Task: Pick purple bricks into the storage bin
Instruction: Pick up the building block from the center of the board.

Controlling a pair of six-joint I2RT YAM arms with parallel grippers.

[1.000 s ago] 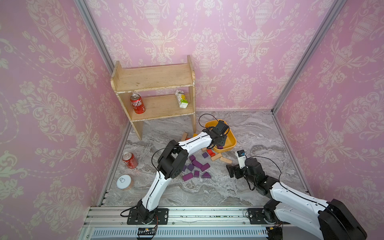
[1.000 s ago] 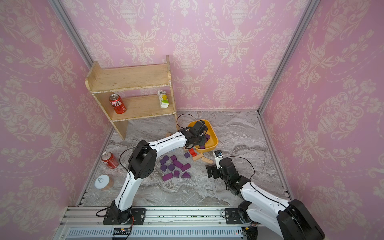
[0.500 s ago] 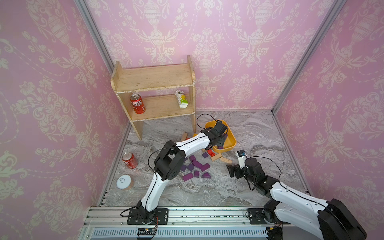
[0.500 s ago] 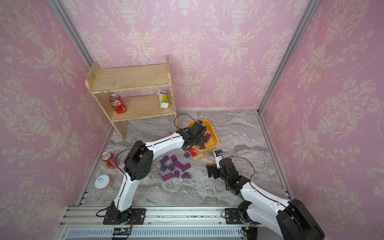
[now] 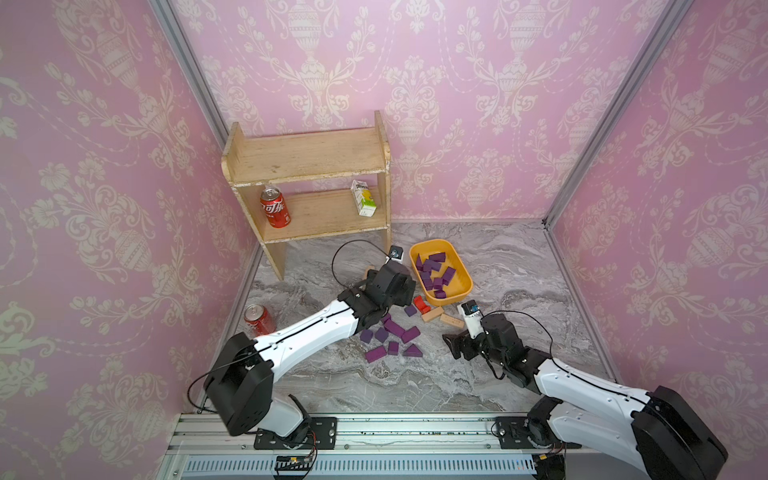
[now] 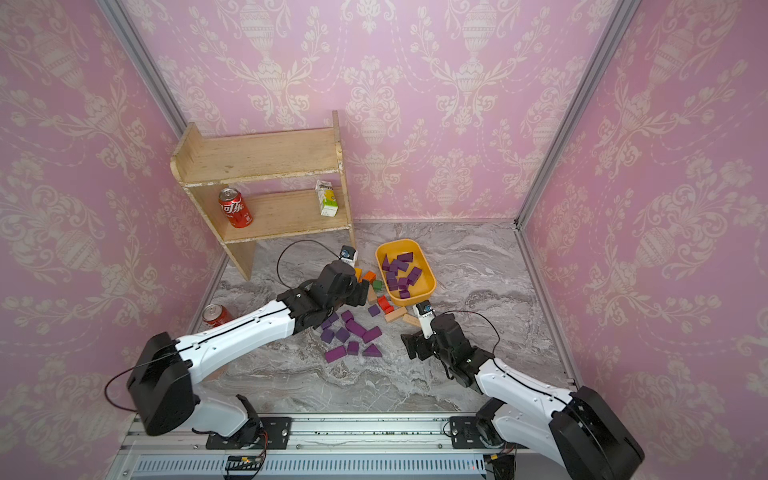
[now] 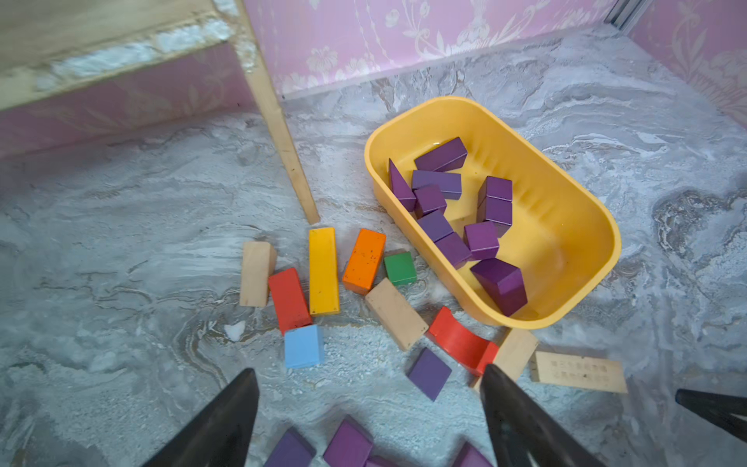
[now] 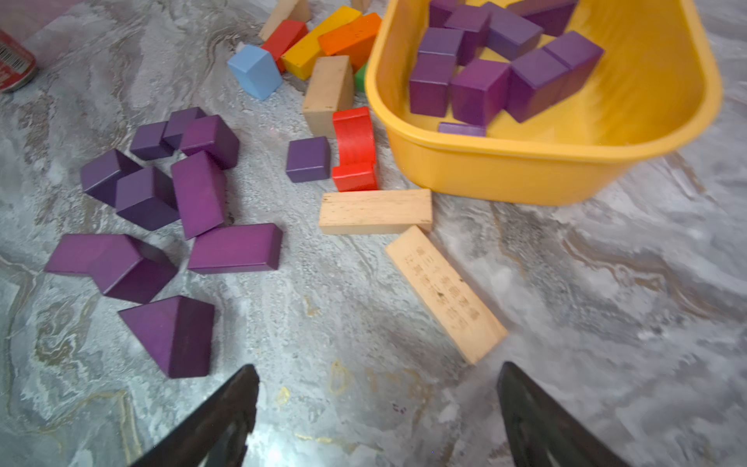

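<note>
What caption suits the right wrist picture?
Open right pincer faces loose purple bricks and the part-filled storage bin.

- Walls (image 5: 457, 83): three, in pink paper with a cream urn-and-garland damask, closing in the scene at the back and on both sides.
- Corner posts (image 5: 610, 104): grey metal, running up the two back corners.
- Desk (image 5: 511, 257): grey-and-white marbled top, meeting the walls along a pale strip.
- Shelf (image 5: 307, 156): two tiers of pale wood, edges chipping white, standing at the back left against the wall.
- Light: falling soft and even, throwing faint shadows.
</note>
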